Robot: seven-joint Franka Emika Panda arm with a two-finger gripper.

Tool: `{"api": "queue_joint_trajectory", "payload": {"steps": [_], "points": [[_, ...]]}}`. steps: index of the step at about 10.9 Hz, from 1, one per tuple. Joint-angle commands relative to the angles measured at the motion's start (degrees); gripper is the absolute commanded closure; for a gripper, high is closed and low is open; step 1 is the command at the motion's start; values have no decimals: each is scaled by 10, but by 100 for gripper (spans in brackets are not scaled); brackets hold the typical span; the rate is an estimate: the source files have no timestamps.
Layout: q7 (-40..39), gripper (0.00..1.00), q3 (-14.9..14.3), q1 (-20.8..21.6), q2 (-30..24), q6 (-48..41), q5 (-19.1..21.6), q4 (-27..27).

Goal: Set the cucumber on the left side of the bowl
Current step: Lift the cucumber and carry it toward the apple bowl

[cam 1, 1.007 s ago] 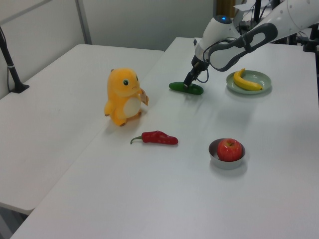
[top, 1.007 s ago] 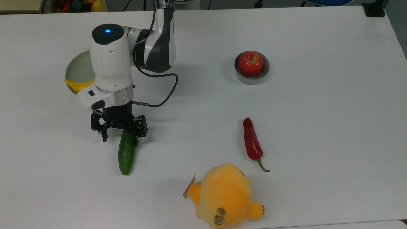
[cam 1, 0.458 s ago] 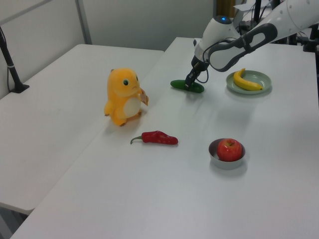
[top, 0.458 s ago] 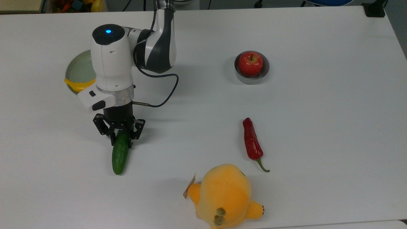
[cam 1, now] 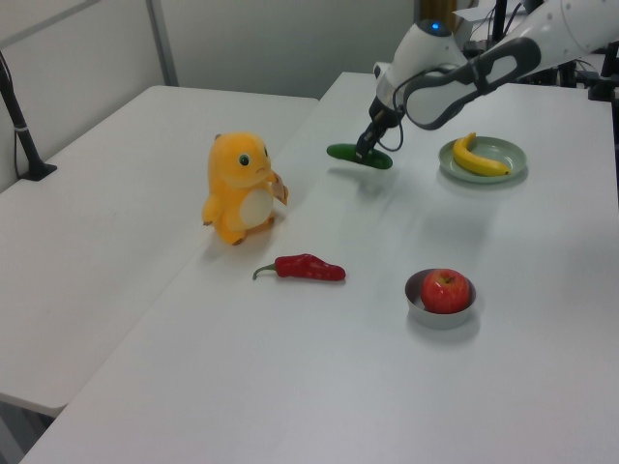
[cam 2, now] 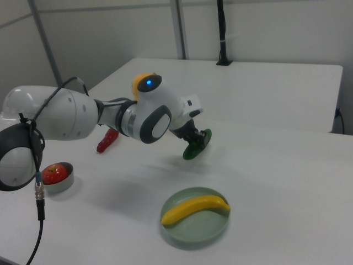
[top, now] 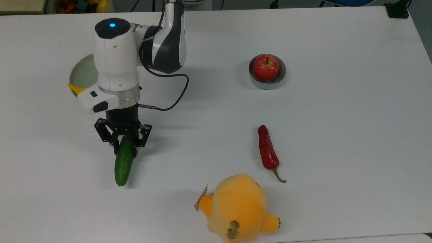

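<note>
The dark green cucumber hangs a little above the table with my gripper shut around its middle. In the left view the cucumber casts a shadow on the table below my gripper. The right view has the cucumber tilted under my gripper. The small grey bowl holds a red apple far off toward the top view's right. The bowl sits near the front in the left view, and the bowl lies at the right view's left.
A red chili pepper and an orange plush toy lie lower than the bowl in the top view, nearer the front edge. A pale green plate with a banana sits behind my arm.
My gripper closed on the cucumber and lifted it off the table, shifting slightly toward the top view's left. Nothing else moved.
</note>
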Motion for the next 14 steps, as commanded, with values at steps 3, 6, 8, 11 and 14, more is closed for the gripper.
{"api": "queue_joint_trajectory", "payload": {"steps": [3, 6, 8, 11, 14], "points": [[14, 100, -1, 12, -147, -167, -3, -34], [15, 100, -1, 44, -241, -328, 4, -37], [15, 100, -1, 74, -296, -410, 11, -46], [27, 100, 44, 119, -333, -505, 48, -46], [135, 100, 150, 120, -332, -510, 48, -67]]}}
